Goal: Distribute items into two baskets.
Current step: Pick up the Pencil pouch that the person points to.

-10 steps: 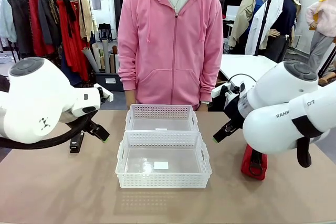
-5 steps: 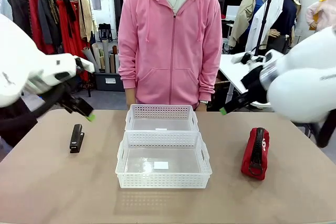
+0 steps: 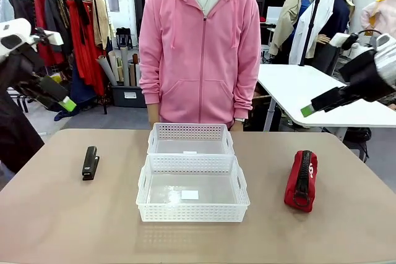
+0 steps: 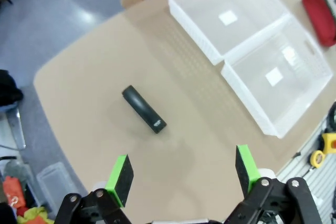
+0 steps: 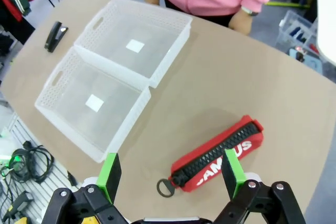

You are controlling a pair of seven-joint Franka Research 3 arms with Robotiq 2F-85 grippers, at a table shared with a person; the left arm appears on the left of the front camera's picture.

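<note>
While the larger basket (image 3: 192, 214) and the narrower basket (image 3: 190, 132) behind it sit empty, nothing's sorted yet: the black stapler (image 3: 90, 163) lies left of the larger basket, the red pouch (image 3: 301, 180) right. The left gripper (image 4: 184, 170) and right gripper (image 5: 170, 171) hover wide open, holding nothing.

Baskets (image 3: 192, 212) glossy plastic (perforated); pouch (image 3: 301, 180) red cloth.

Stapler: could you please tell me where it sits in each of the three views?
Front view: stapler at the left, well left of the baskets.
Left wrist view: left of centre, baskets at upper right.
Right wrist view: top left, beside the baskets.
Shared landmark: the two white baskets.
</note>
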